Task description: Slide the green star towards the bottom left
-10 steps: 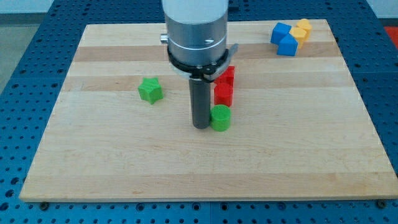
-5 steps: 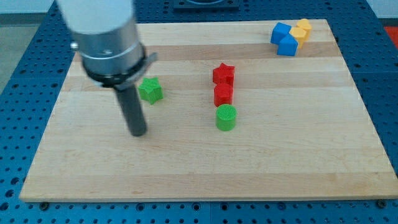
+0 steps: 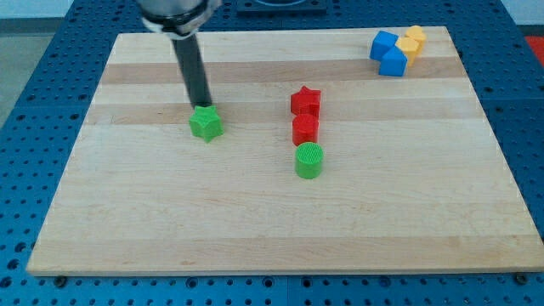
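Observation:
The green star [image 3: 205, 124] lies on the wooden board [image 3: 170, 212], left of centre. My tip [image 3: 202, 104] stands just above the star's top edge in the view, touching or nearly touching it. The dark rod rises from there to the view's top.
A red star [image 3: 305, 100], a red block [image 3: 305, 129] and a green cylinder [image 3: 309, 160] stand in a column at the centre. Two blue blocks [image 3: 388, 53] and two yellow blocks [image 3: 413, 40] cluster at the top right corner.
My tip has moved from beside the green cylinder to the left, then up and round to the top side of the green star. Only the green cylinder has moved, slightly to the right.

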Motion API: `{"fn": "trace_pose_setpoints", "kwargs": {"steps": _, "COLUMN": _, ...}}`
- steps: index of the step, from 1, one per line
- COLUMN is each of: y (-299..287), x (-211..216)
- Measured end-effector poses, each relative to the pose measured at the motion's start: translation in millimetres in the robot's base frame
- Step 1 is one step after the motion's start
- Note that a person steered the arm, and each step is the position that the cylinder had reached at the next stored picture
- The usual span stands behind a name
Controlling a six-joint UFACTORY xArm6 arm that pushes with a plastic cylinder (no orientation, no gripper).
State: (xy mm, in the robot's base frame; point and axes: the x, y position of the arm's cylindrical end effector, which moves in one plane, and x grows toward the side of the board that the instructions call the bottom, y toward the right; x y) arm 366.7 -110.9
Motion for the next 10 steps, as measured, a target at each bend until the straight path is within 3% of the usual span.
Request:
{"fn": "trace_pose_setpoints", "kwargs": {"steps": 1, "y": 19, "x": 7}}
{"fn": "trace_pose_setpoints", "kwargs": {"steps": 3, "y": 19, "x": 74}}
{"fn": "trace_pose_setpoints", "kwargs": {"steps": 4, "y": 19, "x": 87}}
{"fn": "trace_pose_setpoints", "kwargs": {"steps": 5, "y": 19, "x": 58}}
{"fn": "trace_pose_setpoints", "kwargs": {"steps": 7, "y": -4, "x": 51}}
{"fn": "trace_pose_setpoints", "kwargs": {"steps": 10, "y": -4, "x": 120}}
